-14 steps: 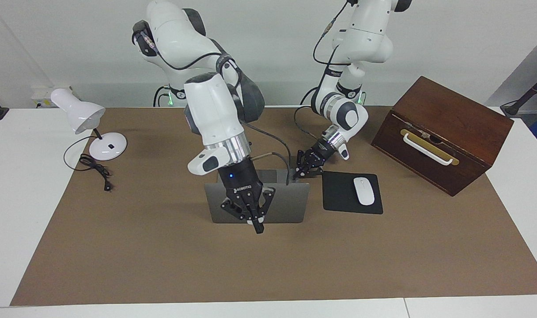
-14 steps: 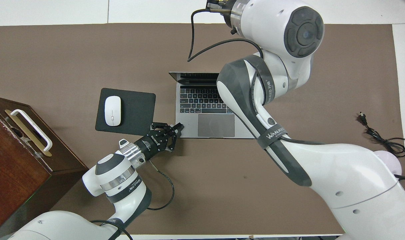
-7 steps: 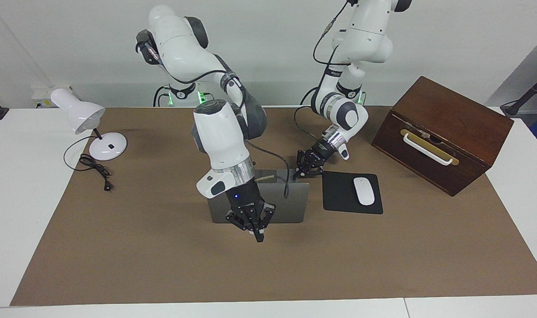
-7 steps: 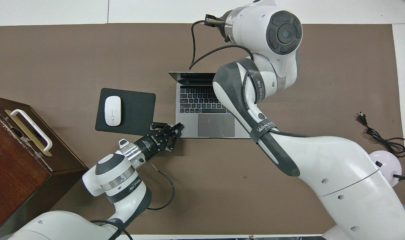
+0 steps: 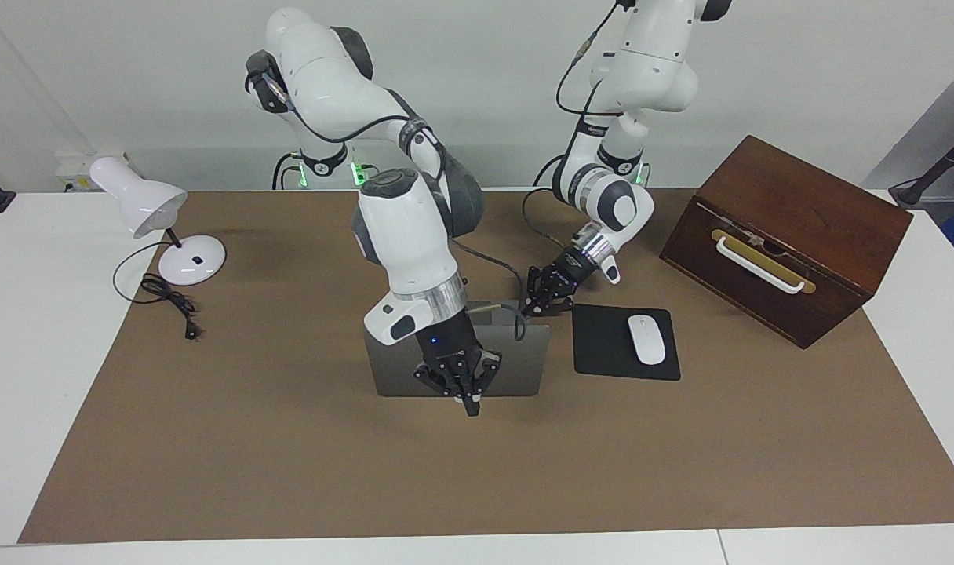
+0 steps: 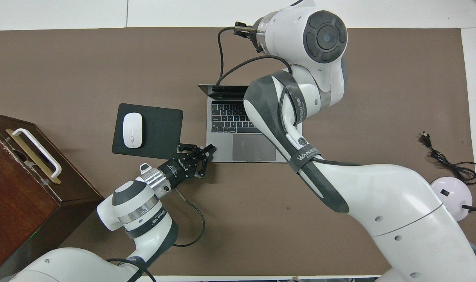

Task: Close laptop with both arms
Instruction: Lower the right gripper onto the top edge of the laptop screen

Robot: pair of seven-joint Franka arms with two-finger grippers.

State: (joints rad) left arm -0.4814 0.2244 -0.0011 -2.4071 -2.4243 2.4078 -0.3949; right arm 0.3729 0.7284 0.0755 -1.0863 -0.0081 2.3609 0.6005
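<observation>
the right gripper point(image 5: 467, 396) has dropped lower over the lid of the laptop point(image 5: 516, 362), which is not shut yet, its jaws look pinched narrow on nothing, and the left gripper point(image 5: 541, 302) waits at the base corner, jaws i cannot tell.

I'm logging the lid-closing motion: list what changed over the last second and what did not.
The right gripper, hanging over the back of the laptop lid, has sunk a little and drifted toward the left arm's end, its elbow drawing back toward the robots. The lid looks about as upright as before. The left gripper stays at the laptop's base corner beside the mouse pad. Nothing was grasped or released.
</observation>
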